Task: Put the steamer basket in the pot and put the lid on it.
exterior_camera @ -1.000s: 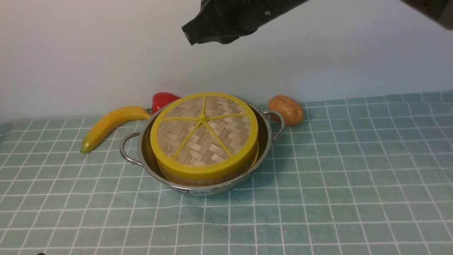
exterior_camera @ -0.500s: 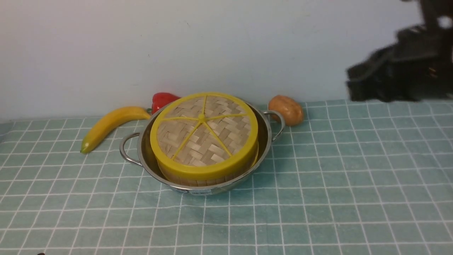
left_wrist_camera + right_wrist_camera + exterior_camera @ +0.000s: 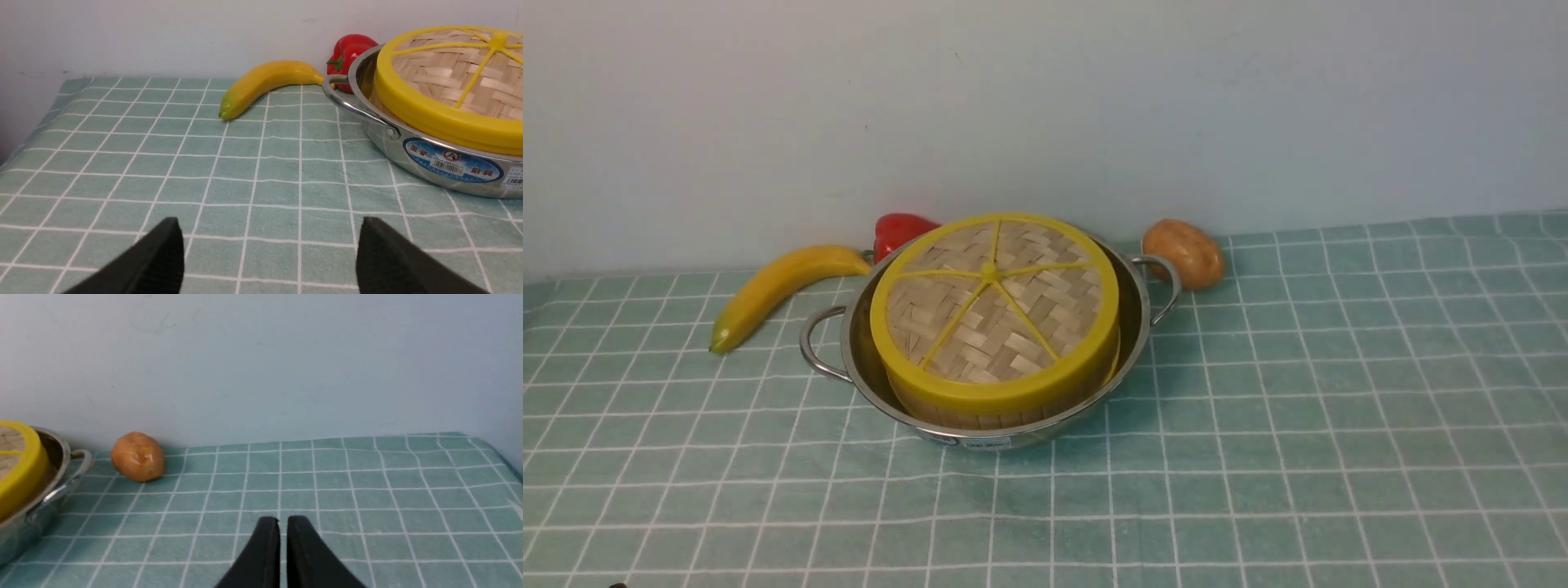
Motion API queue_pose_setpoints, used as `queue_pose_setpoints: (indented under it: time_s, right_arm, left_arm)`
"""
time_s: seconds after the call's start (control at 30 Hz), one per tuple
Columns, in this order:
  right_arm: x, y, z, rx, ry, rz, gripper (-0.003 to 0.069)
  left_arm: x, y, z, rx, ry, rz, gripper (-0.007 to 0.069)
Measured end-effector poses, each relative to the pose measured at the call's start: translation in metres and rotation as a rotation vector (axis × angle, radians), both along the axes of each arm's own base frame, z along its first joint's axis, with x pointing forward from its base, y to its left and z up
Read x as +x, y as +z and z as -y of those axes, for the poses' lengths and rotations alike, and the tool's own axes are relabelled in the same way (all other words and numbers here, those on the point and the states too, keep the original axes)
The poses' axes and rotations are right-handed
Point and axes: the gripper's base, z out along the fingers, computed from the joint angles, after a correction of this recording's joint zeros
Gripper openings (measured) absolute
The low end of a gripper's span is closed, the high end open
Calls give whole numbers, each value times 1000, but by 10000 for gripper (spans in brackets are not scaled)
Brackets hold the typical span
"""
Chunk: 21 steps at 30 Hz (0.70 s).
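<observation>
Fruit and vegetables ring the pot (image 3: 992,425): a banana (image 3: 776,286) to its left, a red pepper (image 3: 900,229) behind it, a potato (image 3: 1183,251) beside its right handle. The lid (image 3: 992,306) sits on the steamer basket (image 3: 964,415) inside the pot. Only the wrist views show the grippers: the left gripper (image 3: 269,253) spread wide and empty, the right gripper (image 3: 283,531) barely parted, holding nothing. A second ago a dark arm hung above the pot; the front view has since lost it.

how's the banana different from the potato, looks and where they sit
The banana is long, curved and yellow, lying left of the pot; the potato is rounded and brown, sitting right of it, nearer the wall. Both rest free on the checked cloth.
</observation>
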Motion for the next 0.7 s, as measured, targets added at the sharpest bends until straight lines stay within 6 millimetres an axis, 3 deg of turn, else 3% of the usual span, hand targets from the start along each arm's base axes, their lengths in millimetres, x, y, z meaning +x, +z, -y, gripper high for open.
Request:
queue_pose_setpoints:
  time_s: [0.27, 0.4, 0.7]
  right_arm:
    - [-32, -32, 0, -18, -3, 132, 73]
    - [-41, -32, 0, -14, -6, 203, 88]
    - [-46, -49, 2, 0, -31, 28, 120]
  left_arm:
    - [0, 0, 0, 0, 0, 0, 524]
    - [0, 0, 0, 0, 0, 0, 524]
    - [0, 0, 0, 0, 0, 0, 524]
